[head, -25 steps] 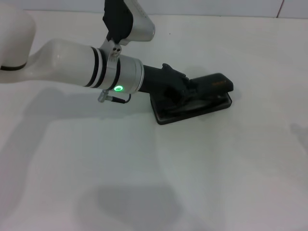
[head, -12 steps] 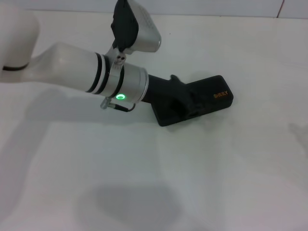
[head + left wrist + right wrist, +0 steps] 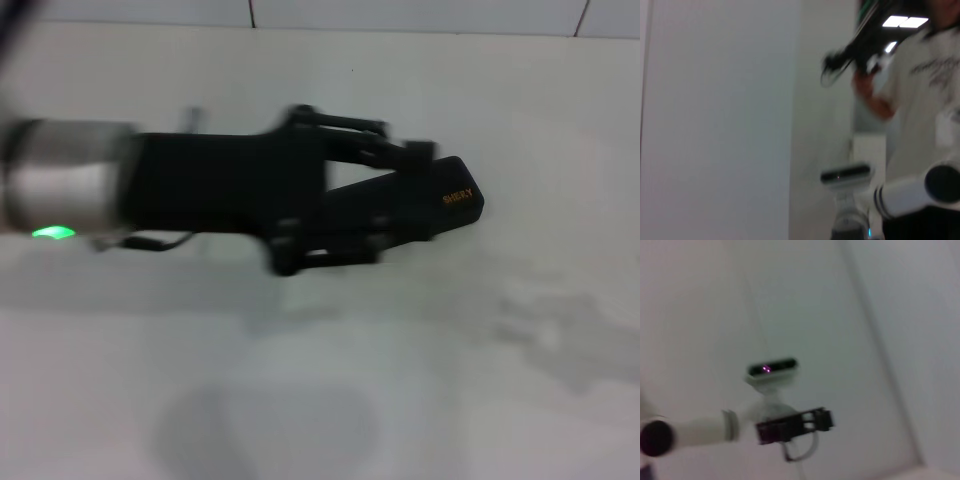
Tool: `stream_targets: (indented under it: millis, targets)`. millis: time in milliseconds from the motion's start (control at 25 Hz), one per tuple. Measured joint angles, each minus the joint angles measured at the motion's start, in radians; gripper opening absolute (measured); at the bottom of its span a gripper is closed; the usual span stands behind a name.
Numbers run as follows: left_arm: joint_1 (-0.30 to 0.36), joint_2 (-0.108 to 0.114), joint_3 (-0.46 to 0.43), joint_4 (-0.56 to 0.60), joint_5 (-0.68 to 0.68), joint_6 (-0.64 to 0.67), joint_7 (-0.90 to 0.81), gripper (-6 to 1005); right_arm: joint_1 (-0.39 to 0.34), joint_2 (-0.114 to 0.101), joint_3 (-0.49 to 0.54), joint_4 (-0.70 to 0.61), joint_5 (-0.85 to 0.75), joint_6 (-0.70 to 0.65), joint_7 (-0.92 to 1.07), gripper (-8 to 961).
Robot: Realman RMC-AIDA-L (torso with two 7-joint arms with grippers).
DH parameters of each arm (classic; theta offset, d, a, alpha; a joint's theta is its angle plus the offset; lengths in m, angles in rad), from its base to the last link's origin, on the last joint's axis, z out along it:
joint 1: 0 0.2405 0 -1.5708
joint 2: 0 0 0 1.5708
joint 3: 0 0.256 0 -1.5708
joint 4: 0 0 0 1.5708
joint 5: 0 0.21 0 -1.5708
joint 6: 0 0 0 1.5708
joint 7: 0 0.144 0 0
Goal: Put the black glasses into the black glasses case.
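The black glasses case (image 3: 455,200) lies shut on the white table, right of centre in the head view, with its orange lettering on the lid facing up. The black glasses are hidden; none show outside the case. My left gripper (image 3: 400,200) is blurred with motion, raised over the case's left end, and its fingers (image 3: 345,127) are spread apart and hold nothing. It also shows far off in the right wrist view (image 3: 795,426). My right gripper is out of the head view.
The white table (image 3: 330,380) lies bare around the case, with a tiled wall edge at the back. The left wrist view points up at a person in a white shirt (image 3: 925,95) and my right arm with its wrist camera (image 3: 846,175).
The case lid went from ajar to fully shut. My left gripper then rose off the case toward the camera, swung level and opened.
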Motion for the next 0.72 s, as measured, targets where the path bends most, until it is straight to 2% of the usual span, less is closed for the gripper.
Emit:
stream_targets:
  millis: [120,200,440,520,720]
  targets:
    - [0.067,0.015,-0.069,-0.005,-0.023,0.084,0.038,495,0.013,0.001,-0.154,0.036,0.128,0.004,-0.051,250]
    - [0.090,0.034,-0.072,-0.014,-0.009,0.090,0.032,536,0.025,0.001,-0.237,0.038,0.184,0.034,-0.054,295]
    - [0.104,0.075,-0.075,-0.114,0.004,0.118,0.058,659,0.105,0.001,-0.399,0.034,0.245,0.113,-0.049,430]
    - [0.107,0.080,-0.076,-0.131,0.005,0.119,0.074,700,0.121,0.001,-0.443,0.035,0.259,0.144,-0.047,475]
    - [0.114,0.081,-0.076,-0.134,0.026,0.120,0.096,700,0.139,0.001,-0.530,0.029,0.300,0.188,-0.046,655]
